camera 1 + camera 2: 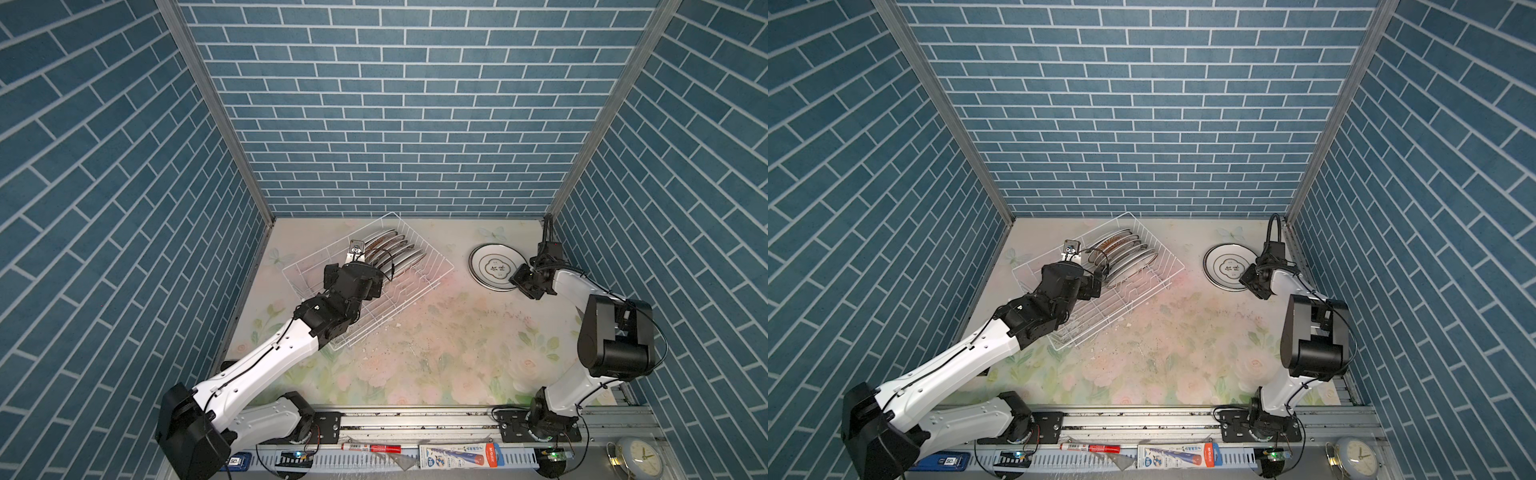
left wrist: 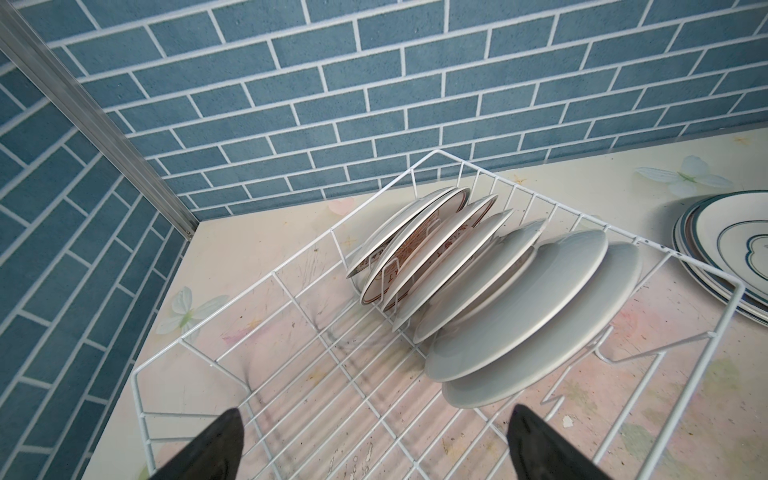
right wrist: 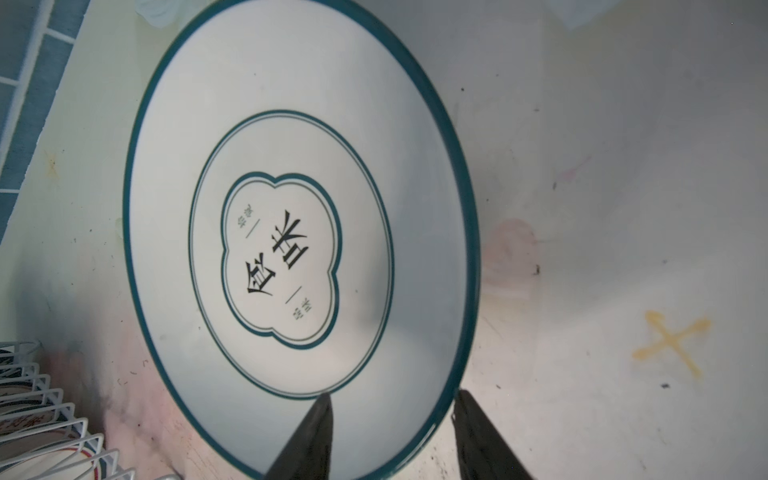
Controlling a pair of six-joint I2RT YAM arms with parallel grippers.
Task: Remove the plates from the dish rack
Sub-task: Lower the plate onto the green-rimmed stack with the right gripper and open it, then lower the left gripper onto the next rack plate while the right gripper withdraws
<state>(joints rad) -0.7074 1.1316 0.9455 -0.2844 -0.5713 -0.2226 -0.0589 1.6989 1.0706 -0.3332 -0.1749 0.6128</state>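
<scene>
Plates (image 2: 515, 299) racked ahead of wide-open left pincer (image 2: 374, 409), right pincer (image 3: 392, 392) parted astride rim of flat plate (image 3: 291, 166)

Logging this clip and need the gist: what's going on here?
A dish rack is being emptied. The left gripper hovers open over the rack, where several plates stand on edge. The right gripper is at a stack of plates lying flat on the table, its fingers apart, straddling the rim of the top plate.
</scene>
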